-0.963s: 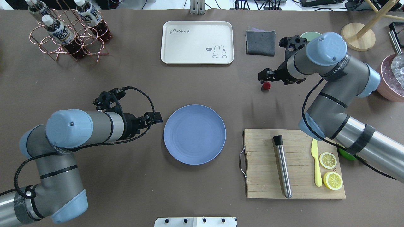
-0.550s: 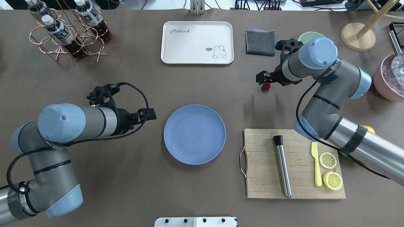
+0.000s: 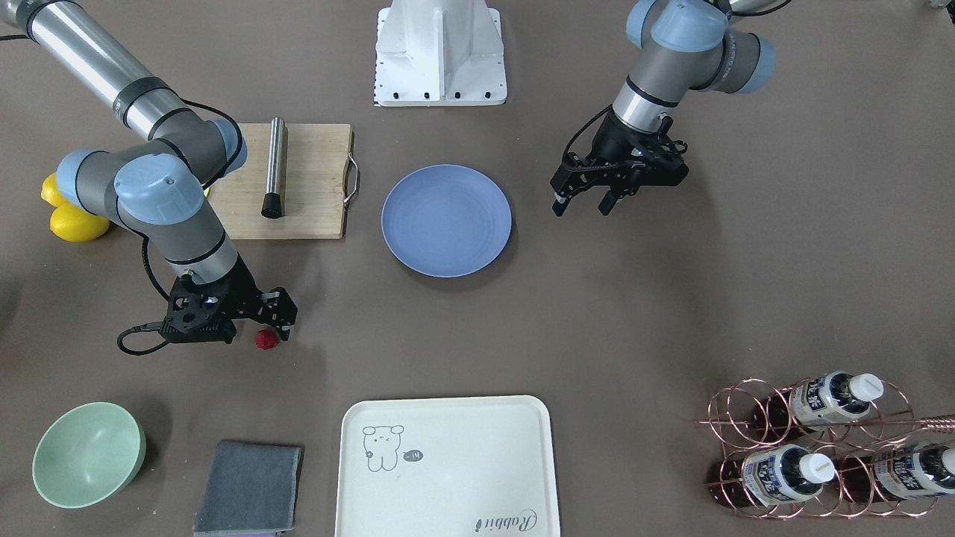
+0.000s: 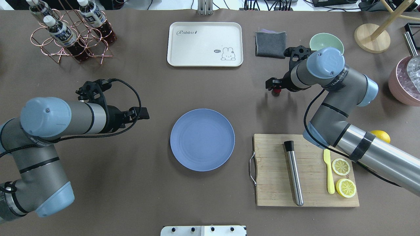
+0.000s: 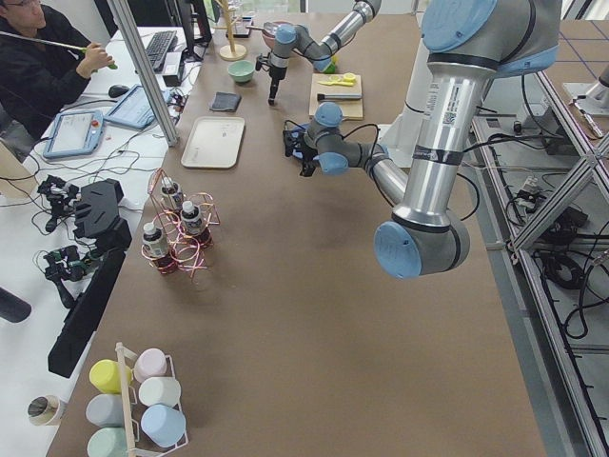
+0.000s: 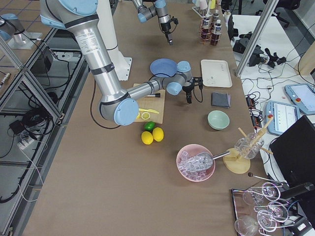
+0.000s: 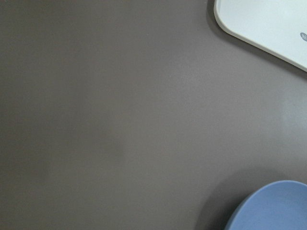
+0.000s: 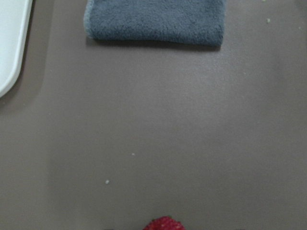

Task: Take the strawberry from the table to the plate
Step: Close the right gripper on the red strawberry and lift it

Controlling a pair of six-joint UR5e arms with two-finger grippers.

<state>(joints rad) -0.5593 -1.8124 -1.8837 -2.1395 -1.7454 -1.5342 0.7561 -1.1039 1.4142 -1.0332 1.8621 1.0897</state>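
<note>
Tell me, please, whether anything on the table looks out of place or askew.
Nothing looks spilled or damaged. Mildly odd: two whole lemons lie off the board on the table, and the strawberry lies loose, away from the plate.

**Legible markings.** The cream tray (image 4: pixel 205 44) carries the word "Rabbit" in dark cursive script at one corner. It reads upright in the overhead view and upside down in the front-facing view. Beside the rabbit drawing (image 4: pixel 227 54) on the tray is a small dark speech bubble, its lettering too small to read with certainty. A dark band (image 4: pixel 339 78) round the right arm (image 4: pixel 328 65) bears pale capitals, of which "UANEED" can be partly made out. A similar band on the left arm (image 4: pixel 46 118) shows lettering that cannot be read. The bottles (image 4: pixel 60 32) have white labels with dark blue characters, too small to read.
</note>
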